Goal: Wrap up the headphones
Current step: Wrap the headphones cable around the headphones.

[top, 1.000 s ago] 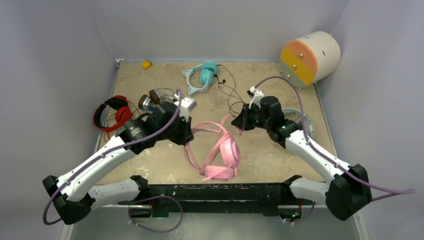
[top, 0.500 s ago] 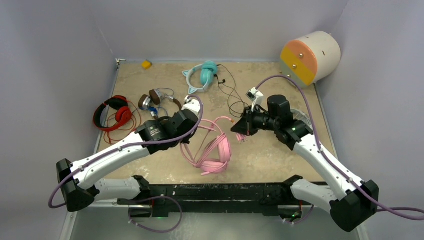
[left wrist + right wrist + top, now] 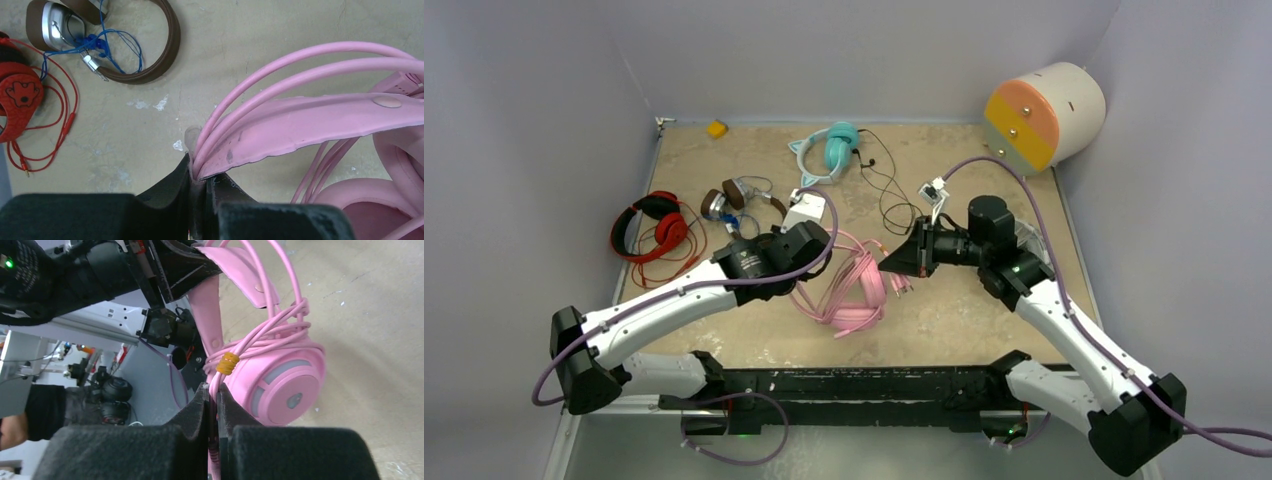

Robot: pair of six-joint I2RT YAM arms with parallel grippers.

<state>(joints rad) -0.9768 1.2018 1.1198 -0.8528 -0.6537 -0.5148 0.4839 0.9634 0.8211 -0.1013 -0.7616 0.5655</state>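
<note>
Item: pink headphones (image 3: 856, 295), mid-table (image 3: 984, 310) between your arms; your left gripper (image 3: 201, 175) clamped on the headband (image 3: 310, 120), your right gripper (image 3: 213, 392) pinched tight on the pink cable (image 3: 250, 345).

The middle of the table (image 3: 944, 320) is crowded. The pink headphones (image 3: 854, 295) are held there between the left gripper (image 3: 200, 172) and the right gripper (image 3: 212, 392), and both arms reach across. On the left, the red headphones (image 3: 652, 222) and the brown headphones (image 3: 736, 195) stand in the way. At the far side lie the teal cat-ear headphones (image 3: 829, 150) with a loose black cable (image 3: 886, 190). There is free surface near right of the pink pair, and far right before the coloured drum (image 3: 1044, 112).
</note>
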